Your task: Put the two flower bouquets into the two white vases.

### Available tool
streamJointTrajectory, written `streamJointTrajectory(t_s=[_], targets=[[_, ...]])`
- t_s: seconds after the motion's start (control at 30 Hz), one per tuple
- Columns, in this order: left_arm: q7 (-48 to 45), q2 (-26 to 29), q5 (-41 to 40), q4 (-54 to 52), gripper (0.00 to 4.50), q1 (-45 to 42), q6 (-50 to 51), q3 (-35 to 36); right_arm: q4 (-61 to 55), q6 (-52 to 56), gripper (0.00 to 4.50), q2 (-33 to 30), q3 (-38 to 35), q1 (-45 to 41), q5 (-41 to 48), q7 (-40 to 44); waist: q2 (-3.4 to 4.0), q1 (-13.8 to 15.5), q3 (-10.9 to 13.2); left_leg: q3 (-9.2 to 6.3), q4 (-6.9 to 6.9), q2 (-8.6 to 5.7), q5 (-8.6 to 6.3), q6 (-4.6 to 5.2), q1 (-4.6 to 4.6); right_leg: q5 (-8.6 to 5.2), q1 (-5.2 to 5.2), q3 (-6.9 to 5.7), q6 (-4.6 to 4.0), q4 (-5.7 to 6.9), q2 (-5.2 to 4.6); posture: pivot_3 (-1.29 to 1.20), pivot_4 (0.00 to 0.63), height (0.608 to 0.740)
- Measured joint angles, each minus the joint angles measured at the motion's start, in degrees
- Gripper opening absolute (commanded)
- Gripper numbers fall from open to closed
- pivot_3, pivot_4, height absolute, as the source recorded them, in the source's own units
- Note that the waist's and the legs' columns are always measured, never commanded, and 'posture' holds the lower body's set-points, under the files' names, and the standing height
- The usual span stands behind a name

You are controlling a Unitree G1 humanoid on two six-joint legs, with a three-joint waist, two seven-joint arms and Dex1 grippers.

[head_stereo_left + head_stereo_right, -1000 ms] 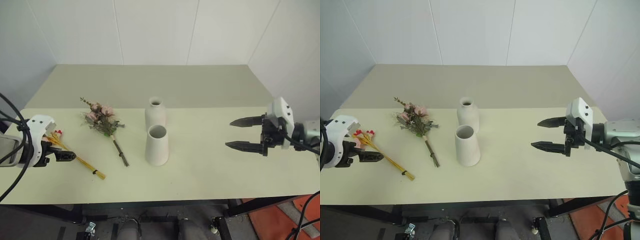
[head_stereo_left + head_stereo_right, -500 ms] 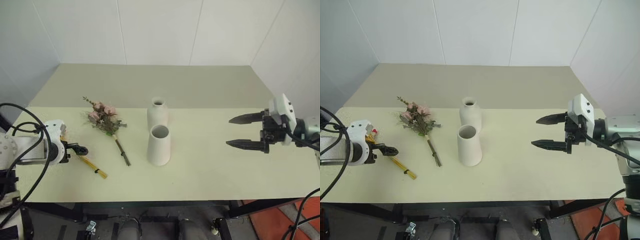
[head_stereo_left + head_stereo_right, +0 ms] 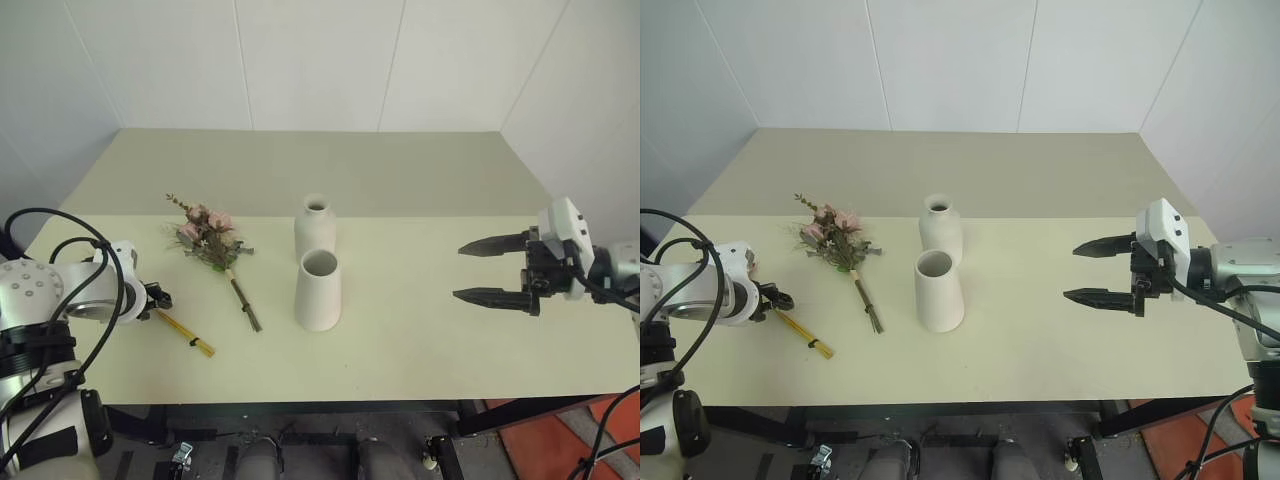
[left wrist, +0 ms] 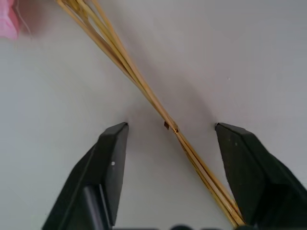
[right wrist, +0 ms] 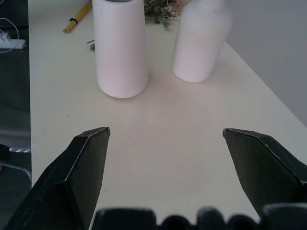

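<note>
At the table's left edge the left gripper [image 4: 170, 132] straddles the straw bouquet [image 3: 185, 333] with parted fingers, stems running ten to four o'clock between them, while the right gripper [image 3: 492, 271] gapes empty, far right of both vases.

Bench [image 3: 420, 340] before me: pale cream top, dark frame under the near edge. Two white vases stand upright near its middle, the cone vase [image 3: 318, 291] nearer me, the bottle vase [image 3: 314, 227] just behind it, close together; whether they touch I cannot tell. To my left of them the rose bouquet [image 3: 212, 243] lies flat, dark stem pointing toward the near edge. Further left lies the straw bouquet [image 3: 184, 334], its yellow stems flat on the top, blossom end hidden.
</note>
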Motion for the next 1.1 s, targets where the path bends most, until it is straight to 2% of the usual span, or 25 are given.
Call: streamJointTrajectory(t_s=[0.07,0.23,0.4,0.5,0.7,0.8,0.9,1.0,1.1], targets=[[-0.10,0.00,0.03,0.35,1.53,-0.31,0.00,0.00,-0.04,0.05,4.50,-0.07,-0.68,0.11,0.03,0.00,0.00,0.04,0.00,-0.02,-0.01,0.00,0.05,-0.30,0.00,0.00,-0.01,-0.01,0.00,0.00,0.00,0.00,0.150,0.740],[-0.99,0.35,0.75,0.71,0.04,-0.52,0.00,0.11,-0.64,0.23,4.50,-0.13,-0.94,0.94,0.08,0.06,-0.01,0.00,0.00,-0.02,-0.01,0.00,0.04,-0.35,-0.01,0.00,-0.01,-0.01,0.01,-0.01,0.00,0.00,0.150,0.740],[-2.01,0.99,2.09,0.12,0.04,0.14,0.00,1.48,-0.65,0.74,4.50,-0.14,-0.94,0.99,0.14,0.07,-0.01,-0.21,0.00,-0.02,-0.01,0.01,0.03,-0.37,-0.02,0.00,-0.03,0.00,0.01,-0.02,0.00,0.00,0.150,0.740],[-2.68,0.98,4.41,-3.66,0.04,1.41,-0.01,3.14,-0.61,0.83,4.50,-0.14,-0.94,0.71,0.14,0.09,-0.01,-0.25,0.00,-0.02,-0.02,0.01,0.03,-0.39,-0.04,0.00,-0.05,0.00,0.01,-0.02,0.01,0.00,0.150,0.740],[-9.19,2.67,6.70,-11.25,0.04,1.80,-0.47,12.53,-0.50,0.84,4.50,-0.14,-0.94,-0.07,0.12,0.12,-0.03,-0.21,0.01,-0.02,-0.02,0.02,0.02,-0.43,-0.06,0.00,-0.06,0.00,0.01,-0.03,0.01,0.00,0.150,0.740],[-19.69,6.52,6.45,-19.12,0.04,5.01,-4.26,16.71,-0.52,1.02,4.50,-0.16,-0.96,-0.06,0.16,0.12,-0.03,-0.35,0.01,0.00,-0.02,0.02,-0.02,-0.55,-0.06,-0.01,-0.06,0.02,0.01,-0.07,0.01,0.00,0.150,0.740],[-31.14,7.81,7.31,-27.41,0.04,7.55,-11.89,16.59,-0.49,1.15,4.50,-0.20,-0.97,-0.05,0.15,0.01,-0.03,0.06,0.01,0.02,-0.01,0.01,-0.01,-0.61,-0.03,-0.01,-0.01,0.01,0.01,-0.08,-0.01,0.00,0.150,0.740],[-40.39,7.59,9.77,-30.22,0.04,7.42,-19.37,13.83,-0.60,1.45,4.50,-0.20,-0.98,-0.04,0.16,-0.64,-0.03,0.63,0.00,0.02,0.01,0.01,0.00,-0.61,-0.01,-0.01,0.03,0.00,0.01,-0.08,0.00,0.00,0.150,0.740],[-51.11,5.70,12.23,-30.30,0.04,3.83,-28.02,8.19,-1.46,2.47,4.50,-0.09,-1.00,-0.07,0.78,-2.28,-0.05,0.89,-0.01,0.02,0.08,0.02,0.00,-0.61,-0.08,-0.01,0.02,-0.01,0.01,-0.11,0.00,0.00,0.150,0.740]])
